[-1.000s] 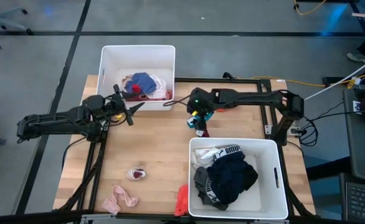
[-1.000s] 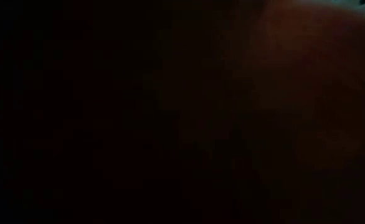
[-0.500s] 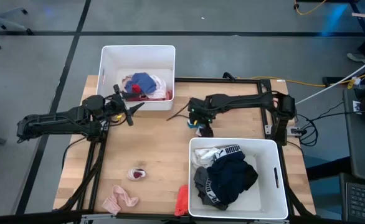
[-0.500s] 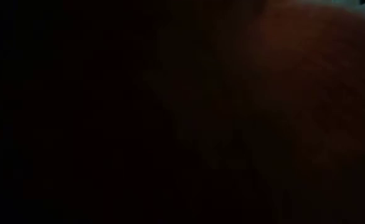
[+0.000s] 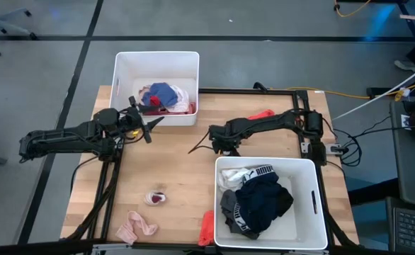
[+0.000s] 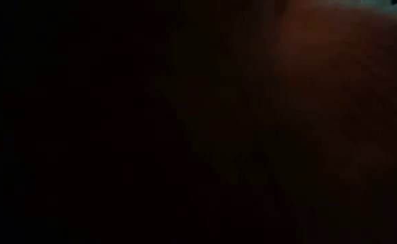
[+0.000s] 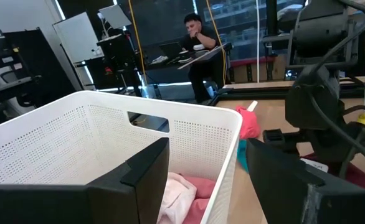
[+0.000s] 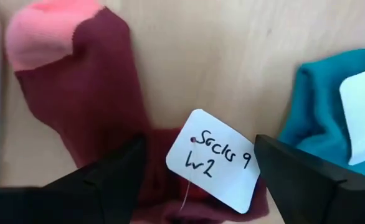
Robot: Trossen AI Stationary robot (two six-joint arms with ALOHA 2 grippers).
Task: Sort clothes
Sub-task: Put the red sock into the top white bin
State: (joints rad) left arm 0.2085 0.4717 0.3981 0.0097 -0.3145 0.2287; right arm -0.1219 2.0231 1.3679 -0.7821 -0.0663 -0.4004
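Note:
A maroon sock (image 8: pixel 89 93) with a pink toe lies flat on the wood, a white paper tag (image 8: pixel 213 158) tied to it. A teal garment (image 8: pixel 322 112) lies just beside it. My right gripper (image 8: pixel 198 180) points down, open, right over the sock's tagged end, one finger on either side of it; I cannot tell whether it touches. In the high view that gripper (image 5: pixel 220 147) covers the sock. My left gripper (image 5: pixel 147 127) waits open and level beside the far left white bin (image 5: pixel 122 67).
The far left bin holds blue, pink and white clothes (image 5: pixel 163 95). The near right bin (image 5: pixel 314 202) holds black, grey and white ones. A red garment (image 5: pixel 263 113) lies by my right arm. A small pink piece (image 5: pixel 155 198), a pink garment (image 5: pixel 137 227) and a red one (image 5: pixel 207 227) lie near the front edge.
My right gripper has come down toward the table and a little toward its near edge, tipping until it points straight down over the maroon sock. It has stayed open. The red garment at the back, hidden by the arm before, now shows.

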